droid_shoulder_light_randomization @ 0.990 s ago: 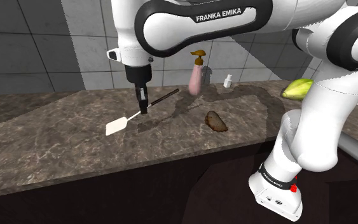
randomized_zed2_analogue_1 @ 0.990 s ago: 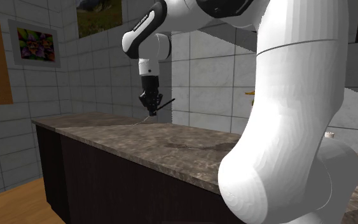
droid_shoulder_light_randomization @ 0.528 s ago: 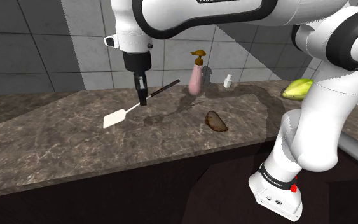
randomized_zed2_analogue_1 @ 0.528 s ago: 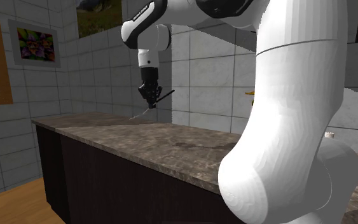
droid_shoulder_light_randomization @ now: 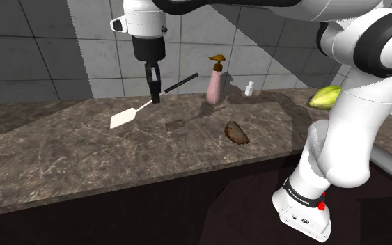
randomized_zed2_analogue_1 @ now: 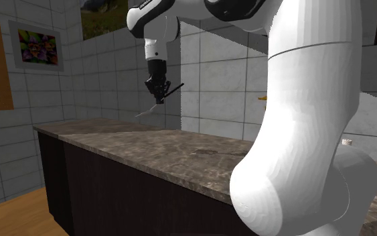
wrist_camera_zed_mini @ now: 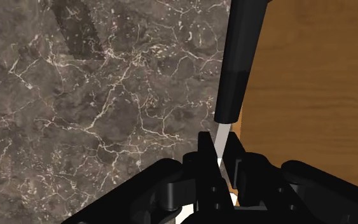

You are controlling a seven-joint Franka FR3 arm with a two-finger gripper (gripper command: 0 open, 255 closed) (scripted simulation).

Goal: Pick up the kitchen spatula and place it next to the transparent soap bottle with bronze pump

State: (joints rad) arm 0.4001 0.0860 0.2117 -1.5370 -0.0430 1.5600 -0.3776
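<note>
My gripper is closed tight on the spatula, held above the counter — the carry step — and next it needs moving toward the shoulder view's right, down beside the soap bottle.

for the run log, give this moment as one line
gripper: shut on spatula | spatula: in air above counter, blade end low | soap bottle: by wall, placement not yet done

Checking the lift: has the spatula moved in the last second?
Yes. In the shoulder view the spatula, clasped by the gripper, rose higher against the soap bottle.
</note>
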